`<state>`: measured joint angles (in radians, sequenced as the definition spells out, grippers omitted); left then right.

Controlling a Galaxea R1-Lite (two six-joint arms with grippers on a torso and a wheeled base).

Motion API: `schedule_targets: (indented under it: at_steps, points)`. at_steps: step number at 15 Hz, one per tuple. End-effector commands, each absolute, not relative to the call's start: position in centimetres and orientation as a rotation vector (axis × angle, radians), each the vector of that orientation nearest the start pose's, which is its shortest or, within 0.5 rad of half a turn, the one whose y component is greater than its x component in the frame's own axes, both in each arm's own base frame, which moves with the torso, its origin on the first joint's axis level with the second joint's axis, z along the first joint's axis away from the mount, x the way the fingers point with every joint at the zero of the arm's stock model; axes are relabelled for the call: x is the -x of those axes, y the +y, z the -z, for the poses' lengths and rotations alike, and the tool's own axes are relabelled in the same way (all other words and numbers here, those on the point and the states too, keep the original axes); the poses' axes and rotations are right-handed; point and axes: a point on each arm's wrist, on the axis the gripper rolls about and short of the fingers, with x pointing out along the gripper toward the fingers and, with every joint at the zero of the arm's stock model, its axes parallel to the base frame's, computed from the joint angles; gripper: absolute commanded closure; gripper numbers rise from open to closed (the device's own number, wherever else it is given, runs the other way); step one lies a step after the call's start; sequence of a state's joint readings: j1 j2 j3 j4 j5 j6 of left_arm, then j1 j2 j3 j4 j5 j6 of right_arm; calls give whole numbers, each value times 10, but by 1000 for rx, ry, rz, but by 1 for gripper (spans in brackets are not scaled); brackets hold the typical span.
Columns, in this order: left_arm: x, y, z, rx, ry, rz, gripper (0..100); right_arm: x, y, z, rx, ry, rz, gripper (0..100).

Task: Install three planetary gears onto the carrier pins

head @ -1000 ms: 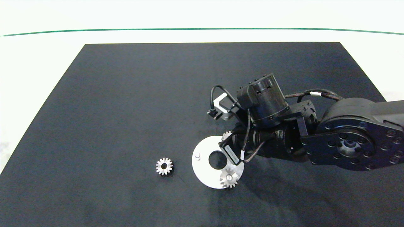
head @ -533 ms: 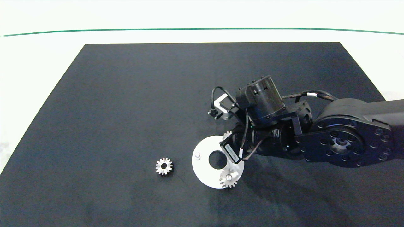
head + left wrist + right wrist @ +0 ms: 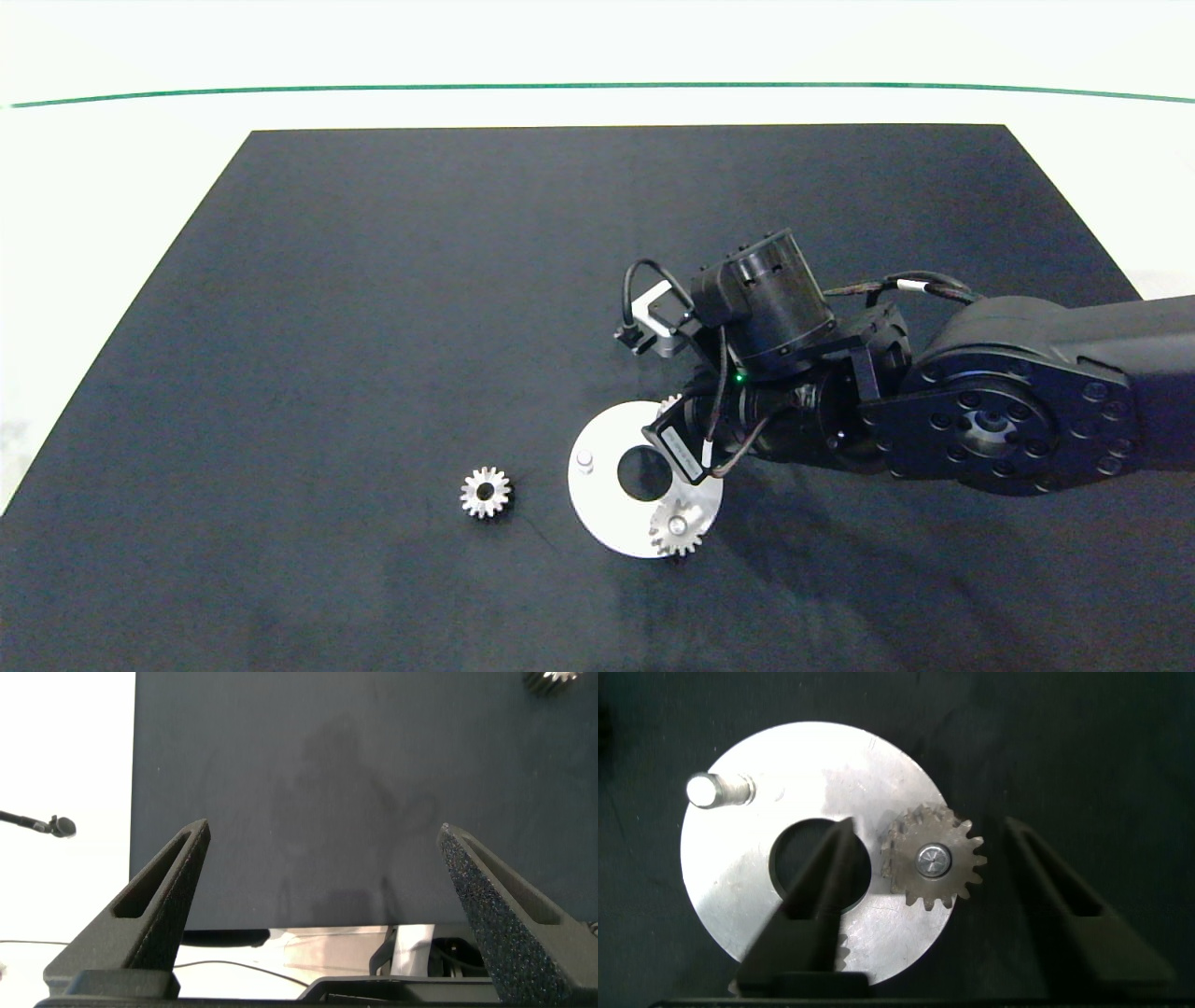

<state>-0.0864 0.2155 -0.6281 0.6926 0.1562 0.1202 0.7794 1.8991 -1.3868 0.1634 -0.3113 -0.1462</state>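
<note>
Right gripper (image 3: pixel 929 873) hangs over the disc (image 3: pixel 738 896), fingers spread wide around a gear (image 3: pixel 932 861) seated on its pin. Another gear (image 3: pixel 677 532) sits on a second pin, apparently; the bare pin (image 3: pixel 708 790) lies beyond the fingers, and a loose gear (image 3: pixel 485 492) farther out on the mat (image 3: pixel 373 280). Left gripper (image 3: pixel 322 873) is open over the mat's edge.

The disc (image 3: pixel 607 509), flat, white and ring-shaped with a large centre hole, is laid on the dark mat. Three short white pins are carried on it. One gear (image 3: pixel 934 861), silver-grey with pointed teeth, is seated flat on a pin, whose tip is seen in its centre hole. A second gear (image 3: pixel 675 530) is seated on the pin at the disc's near edge. The third pin (image 3: pixel 584 460) is left bare. The third gear (image 3: pixel 485 493) is laid flat on the mat, near the disc but apart from it.
</note>
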Motion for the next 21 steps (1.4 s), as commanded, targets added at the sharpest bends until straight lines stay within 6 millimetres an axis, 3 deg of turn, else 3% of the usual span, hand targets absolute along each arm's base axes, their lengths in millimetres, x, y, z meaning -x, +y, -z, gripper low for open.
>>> schedule_targets:
  at_steps: [1,3,4,7,8,9,10,12,14,16,21]
  points:
    - [58,9,-164,-162,336,-47,0,-238,223,-239,431,464,-410,0]
    - [48,11,-158,-212,358,19,0,-182,170,-288,363,327,-402,0]
    - [41,11,-157,-251,358,48,0,-146,134,-298,349,281,-370,0]
    - [6,5,-169,-357,409,83,0,-64,40,-282,330,199,-213,0]
    - [4,4,-170,-360,410,84,0,-61,36,-280,329,198,-206,0]
    - [-13,0,-173,-405,456,152,0,-16,-2,-261,325,161,-135,0]
    - [-23,-4,-175,-425,458,227,0,6,-18,-252,313,143,-111,0]
    - [-47,-18,-172,-449,402,341,0,44,-39,-234,293,115,-41,0]
    - [-69,-31,-157,-464,401,383,0,67,-46,-224,275,74,25,0]
    - [-85,-40,-153,-466,403,389,0,80,-48,-217,269,58,73,0]
    - [-97,-60,-140,-507,462,494,0,99,-36,-208,273,34,124,0]
